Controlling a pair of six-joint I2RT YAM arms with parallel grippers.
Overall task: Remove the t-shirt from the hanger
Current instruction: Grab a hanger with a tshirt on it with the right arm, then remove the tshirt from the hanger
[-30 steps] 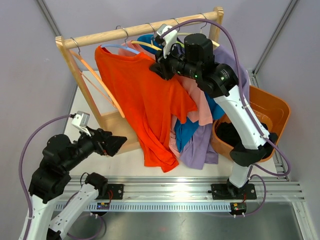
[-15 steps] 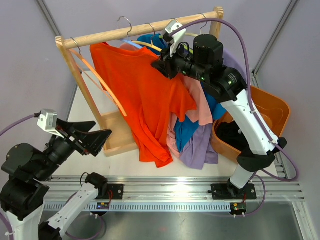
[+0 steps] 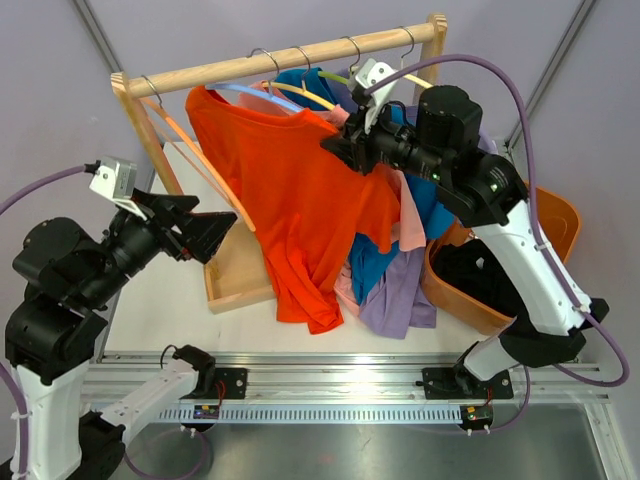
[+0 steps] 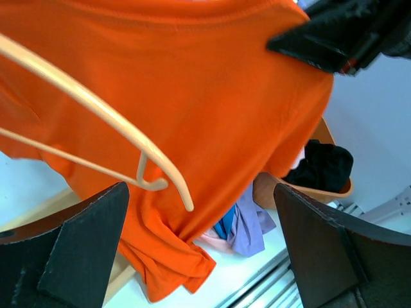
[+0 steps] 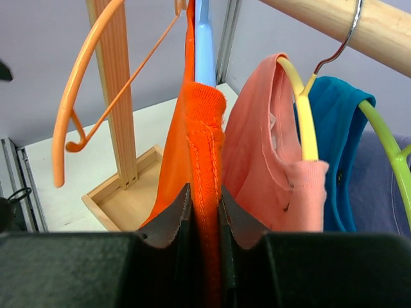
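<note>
An orange t-shirt (image 3: 290, 200) hangs on a light-blue hanger (image 3: 255, 93) from the wooden rail (image 3: 300, 55). My right gripper (image 3: 340, 145) is shut on the shirt's shoulder seam, which is pinched between the jaws in the right wrist view (image 5: 204, 212), with the blue hanger (image 5: 204, 45) just above. My left gripper (image 3: 205, 235) is open and empty. It is raised left of the shirt and faces the shirt's front (image 4: 192, 96) without touching it.
An empty orange hanger (image 3: 200, 170) hangs between my left gripper and the shirt, close in the left wrist view (image 4: 96, 109). Pink (image 3: 405, 215), blue (image 3: 375, 260) and purple (image 3: 400, 290) shirts hang behind. An orange basket (image 3: 545, 215) holds dark cloth at right. The rack's wooden base (image 3: 235, 275) lies below.
My left arm has risen and its open gripper now faces the shirt. My right gripper has moved right with the shoulder seam, and the blue hanger has shifted right along the rail.
</note>
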